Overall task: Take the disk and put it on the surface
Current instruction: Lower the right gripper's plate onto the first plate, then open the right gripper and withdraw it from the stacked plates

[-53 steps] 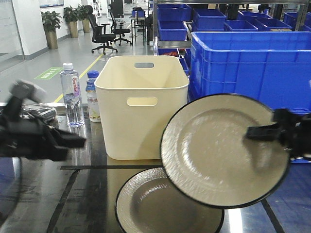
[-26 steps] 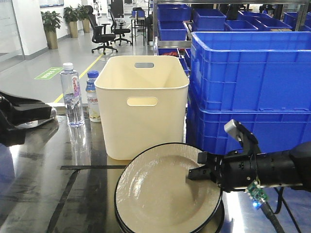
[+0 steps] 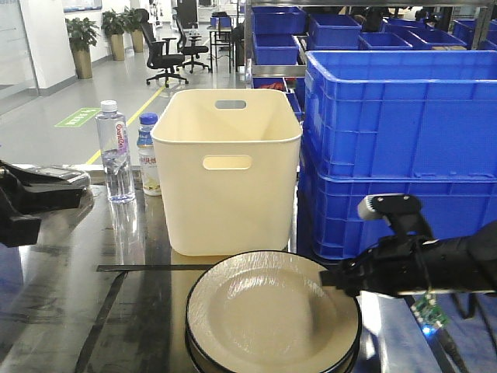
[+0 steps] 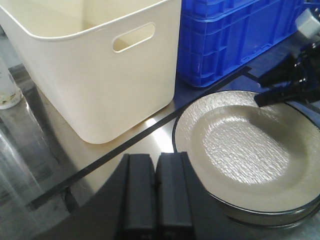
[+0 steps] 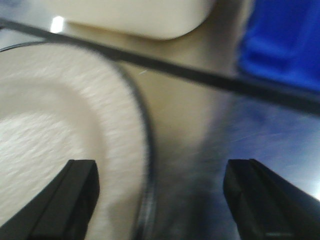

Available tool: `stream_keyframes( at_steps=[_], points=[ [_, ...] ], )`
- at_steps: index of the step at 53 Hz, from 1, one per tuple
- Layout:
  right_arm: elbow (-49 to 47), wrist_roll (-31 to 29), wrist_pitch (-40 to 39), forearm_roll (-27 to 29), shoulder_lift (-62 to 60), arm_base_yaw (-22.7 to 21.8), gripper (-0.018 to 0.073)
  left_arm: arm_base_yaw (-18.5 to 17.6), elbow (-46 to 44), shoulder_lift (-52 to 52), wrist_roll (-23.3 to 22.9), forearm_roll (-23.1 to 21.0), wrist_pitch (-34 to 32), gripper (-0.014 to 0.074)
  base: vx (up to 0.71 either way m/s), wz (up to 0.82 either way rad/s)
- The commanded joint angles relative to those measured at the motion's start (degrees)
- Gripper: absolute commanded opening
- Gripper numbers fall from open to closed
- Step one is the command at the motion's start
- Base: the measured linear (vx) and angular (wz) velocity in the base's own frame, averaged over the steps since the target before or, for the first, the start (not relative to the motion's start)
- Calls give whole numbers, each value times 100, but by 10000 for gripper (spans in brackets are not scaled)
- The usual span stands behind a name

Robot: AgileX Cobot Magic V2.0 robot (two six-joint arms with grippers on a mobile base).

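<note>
The disk [image 3: 268,315], a cream, textured plate with a black rim, lies flat on top of a second plate [image 3: 203,356] of the same kind, whose dark edge shows just beneath it. The stack rests on the shiny steel tabletop [image 3: 116,311], just in front of a black tape line [image 3: 147,267] and near the front wall of a cream plastic bin [image 3: 227,167].

The right end effector [image 3: 330,277] sits above the plate's right rim. In the right wrist view its two dark fingers [image 5: 75,200] are spread wide apart, one over the plate's surface and the other over bare steel beyond the rim, and they pinch nothing. That view is blurred, so whether a fingertip touches the plate cannot be told.

The left end effector [image 4: 156,192] is well away at the left side of the tabletop. In the left wrist view its two black fingers are pressed together side by side, with nothing between them.

Behind the bin stand stacked blue crates [image 3: 400,148]. To the bin's left, a clear water bottle [image 3: 112,153] and a smaller drink bottle [image 3: 149,154] stand upright on the tabletop, close together.
</note>
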Motion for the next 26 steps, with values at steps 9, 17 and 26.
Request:
stream_keyframes(
  at_steps=[9, 17, 26],
  points=[
    [-183, 165, -178, -572, -1027, -386, 506, 12, -183, -123, -2082, 1711, -232, -5, 0, 0],
    [-183, 1090, 304, -1285, -1663, -630, 250, 102, -165, -24, -4365, 4101, -84, -1, 0, 0],
    [-171, 2097, 782, -2327, -2463, -709, -15, 194, 378, -278, -5072, 4997, -315, -2, 0, 0]
  ],
)
